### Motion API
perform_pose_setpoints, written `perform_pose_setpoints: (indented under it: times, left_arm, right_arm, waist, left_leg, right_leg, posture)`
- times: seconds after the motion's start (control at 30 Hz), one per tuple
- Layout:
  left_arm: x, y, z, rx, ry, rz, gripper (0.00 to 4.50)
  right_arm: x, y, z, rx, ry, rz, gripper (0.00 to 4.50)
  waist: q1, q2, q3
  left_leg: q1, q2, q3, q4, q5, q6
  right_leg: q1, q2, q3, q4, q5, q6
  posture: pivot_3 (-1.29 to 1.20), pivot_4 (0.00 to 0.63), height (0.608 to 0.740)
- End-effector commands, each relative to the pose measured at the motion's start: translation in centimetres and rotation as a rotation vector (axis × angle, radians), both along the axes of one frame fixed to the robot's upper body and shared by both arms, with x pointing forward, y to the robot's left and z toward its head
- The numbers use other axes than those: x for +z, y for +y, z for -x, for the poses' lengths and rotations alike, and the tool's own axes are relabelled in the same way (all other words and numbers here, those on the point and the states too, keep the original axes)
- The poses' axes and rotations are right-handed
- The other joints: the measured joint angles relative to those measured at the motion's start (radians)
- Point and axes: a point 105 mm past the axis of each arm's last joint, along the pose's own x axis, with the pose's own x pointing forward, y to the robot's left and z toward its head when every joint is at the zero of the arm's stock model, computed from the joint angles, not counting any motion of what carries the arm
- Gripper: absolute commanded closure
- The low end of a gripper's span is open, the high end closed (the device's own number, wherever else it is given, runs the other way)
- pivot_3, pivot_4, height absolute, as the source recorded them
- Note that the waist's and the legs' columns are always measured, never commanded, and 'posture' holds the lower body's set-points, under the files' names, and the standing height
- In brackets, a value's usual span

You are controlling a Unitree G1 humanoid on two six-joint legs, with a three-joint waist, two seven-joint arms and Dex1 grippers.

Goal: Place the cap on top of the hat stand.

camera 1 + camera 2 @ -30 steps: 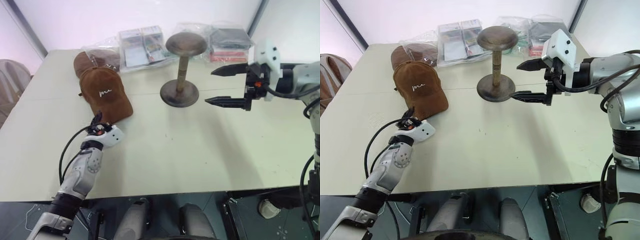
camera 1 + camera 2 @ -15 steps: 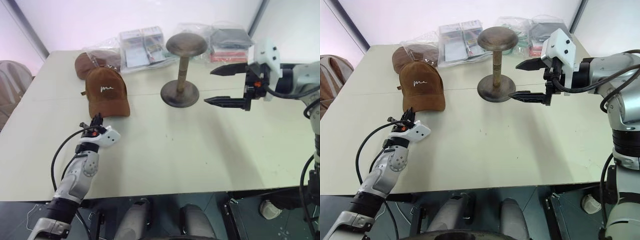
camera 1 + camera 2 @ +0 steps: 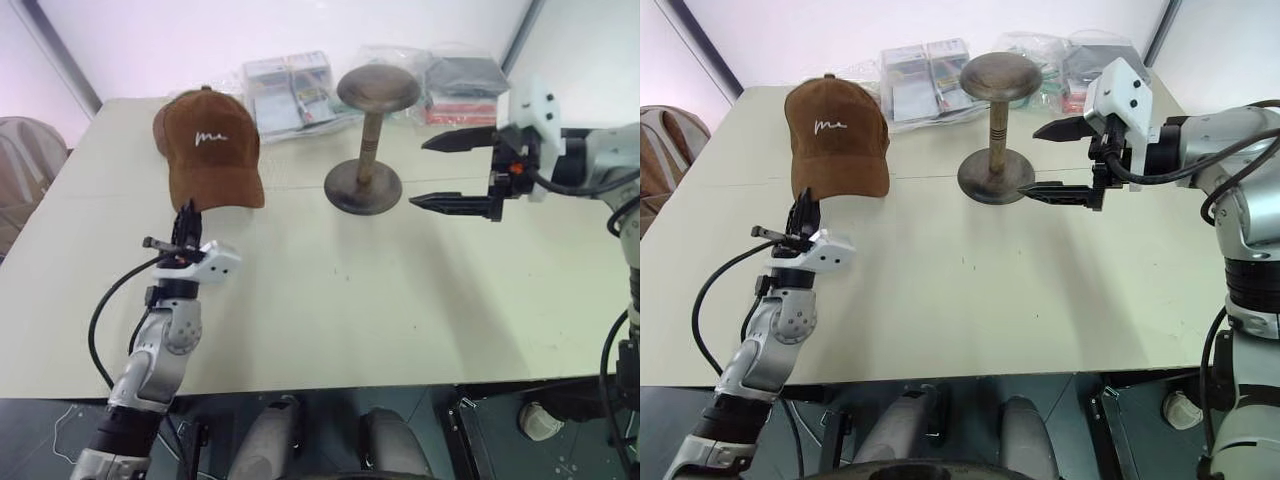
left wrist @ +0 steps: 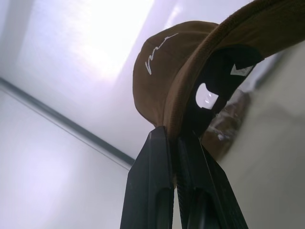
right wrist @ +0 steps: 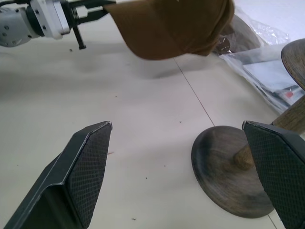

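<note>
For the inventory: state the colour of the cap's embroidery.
White cursive embroidery on the brown cap, clearest in the left eye view.

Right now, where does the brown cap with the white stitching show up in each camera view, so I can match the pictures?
Left eye view: the cap is upper left, lifted by its brim.
Right eye view: upper left.
Left wrist view: upper centre to right, brim pinched by the left gripper.
Right wrist view: along the top.
Shared landmark: the hat stand, right of the cap in both eye views.

plastic-wrapped cap (image 5: 248,36) mostly behind the cap (image 5: 176,24), hat stand (image 5: 238,167) top cut off
</note>
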Motion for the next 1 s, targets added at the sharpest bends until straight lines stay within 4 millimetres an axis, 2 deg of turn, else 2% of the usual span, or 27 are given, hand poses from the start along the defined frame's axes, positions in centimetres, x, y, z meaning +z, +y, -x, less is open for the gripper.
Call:
perform_pose_setpoints:
  times: [0.03,0.2,0.3,0.43,0.53,0.73,1.0]
  left_arm:
    - [5.3,-1.7,-0.2,-0.041,-0.177,0.030,4.44]
    - [10.2,-5.4,-1.6,-0.131,-0.311,0.074,4.44]
    - [11.5,-7.5,-2.5,-0.173,-0.349,0.105,4.44]
    - [11.2,-10.5,-3.4,-0.231,-0.350,0.129,4.44]
    - [10.2,-12.6,-3.7,-0.274,-0.335,0.143,4.44]
    - [9.2,-16.7,-3.2,-0.388,-0.333,0.147,4.44]
    - [9.6,-19.4,-2.9,-0.459,-0.354,0.162,4.44]
  right_arm:
    - [2.4,-1.0,0.1,-0.039,-0.094,-0.007,0.00]
    - [2.7,-2.0,0.0,-0.081,-0.109,0.002,0.00]
    - [2.8,-2.7,0.0,-0.111,-0.119,0.009,0.00]
    - [2.9,-3.4,0.3,-0.141,-0.124,0.013,0.00]
    - [2.8,-3.8,0.6,-0.162,-0.120,0.018,0.00]
    - [2.3,-4.2,1.3,-0.187,-0.108,0.015,0.00]
    - [2.1,-4.5,1.9,-0.213,-0.105,0.009,0.00]
  waist:
    - [0.001,-0.001,0.001]
    - [0.013,-0.005,0.002]
    - [0.017,-0.005,0.002]
    - [0.023,-0.006,0.003]
    - [0.024,-0.009,0.004]
    - [0.024,-0.010,0.005]
    - [0.023,-0.010,0.005]
  left_leg:
    - [0.000,0.000,0.000,0.000,0.000,0.000]
    - [-0.001,-0.001,0.000,0.002,0.000,0.000]
    - [-0.001,-0.001,0.001,0.002,0.000,0.001]
    - [-0.001,-0.001,0.001,0.002,0.000,0.001]
    - [-0.001,-0.001,0.001,0.002,0.000,0.001]
    - [-0.002,-0.001,0.001,0.002,0.000,0.001]
    - [-0.002,-0.001,0.002,0.002,0.000,0.001]
  right_leg:
    - [0.000,0.000,0.000,0.000,0.000,0.000]
    - [0.000,0.000,-0.001,0.000,0.000,0.001]
    - [0.000,0.001,-0.001,0.000,0.000,0.001]
    - [0.000,0.001,-0.001,0.000,0.000,0.001]
    - [0.000,0.001,-0.001,0.000,0.000,0.001]
    - [0.000,0.001,-0.001,0.000,0.001,0.001]
    - [0.000,0.001,-0.001,0.000,0.001,0.002]
  posture:
    - [0.00,0.150,0.740]
    - [0.00,0.150,0.740]
    - [0.00,0.150,0.740]
    - [0.00,0.150,0.740]
    - [0.00,0.150,0.740]
    - [0.00,0.150,0.740]
    - [0.00,0.150,0.740]
